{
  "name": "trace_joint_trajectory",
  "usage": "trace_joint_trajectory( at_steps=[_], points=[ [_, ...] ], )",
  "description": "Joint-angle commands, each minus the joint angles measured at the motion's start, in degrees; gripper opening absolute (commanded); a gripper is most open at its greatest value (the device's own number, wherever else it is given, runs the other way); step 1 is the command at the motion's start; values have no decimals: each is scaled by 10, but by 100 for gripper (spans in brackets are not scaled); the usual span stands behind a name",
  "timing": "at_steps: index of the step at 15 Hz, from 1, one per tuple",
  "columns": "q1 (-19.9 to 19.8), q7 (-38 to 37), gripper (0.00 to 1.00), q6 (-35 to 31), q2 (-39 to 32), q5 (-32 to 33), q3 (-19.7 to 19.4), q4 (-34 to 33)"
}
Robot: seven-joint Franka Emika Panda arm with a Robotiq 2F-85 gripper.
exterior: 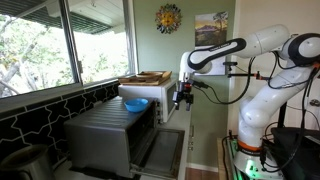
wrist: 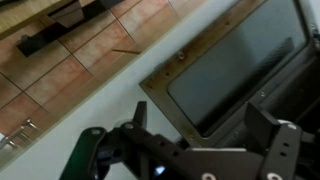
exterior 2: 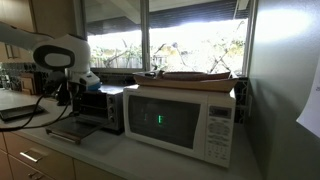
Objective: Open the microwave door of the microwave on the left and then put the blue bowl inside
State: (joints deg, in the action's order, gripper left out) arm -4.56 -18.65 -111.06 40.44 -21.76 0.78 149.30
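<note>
My end effector (wrist: pixel 200 112) is spread wide and holds nothing, hanging over the lowered microwave door (wrist: pixel 235 65) without touching it. In an exterior view the grey microwave (exterior: pixel 100 135) stands at the left. The small bright blue bowl (exterior: pixel 135 103) sits on its ribbed top, not inside, left of my end effector.

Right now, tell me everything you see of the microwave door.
The door is open, swung down on its lower edge, lying about level before the microwave. It looks like grey metal framing a dark glass pane. Nothing rests on it; the hand hangs above, apparently not touching.
</note>
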Motion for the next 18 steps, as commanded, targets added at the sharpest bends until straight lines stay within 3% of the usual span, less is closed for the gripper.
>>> trace_joint_trajectory(
  at_steps=[1, 7, 14, 15, 16, 18],
  points=[
    [16, -71, 100, -2, -17, -45, 33, -83],
    [15, -177, 100, -85, -123, -25, 115, -204],
    [34, -222, 100, -134, -242, 38, 132, -285],
    [38, -224, 97, -134, -254, 46, 129, -295],
    [40, -229, 74, -130, -264, 54, 127, -304],
    [46, -235, 69, -120, -279, 64, 121, -318]
  ],
)
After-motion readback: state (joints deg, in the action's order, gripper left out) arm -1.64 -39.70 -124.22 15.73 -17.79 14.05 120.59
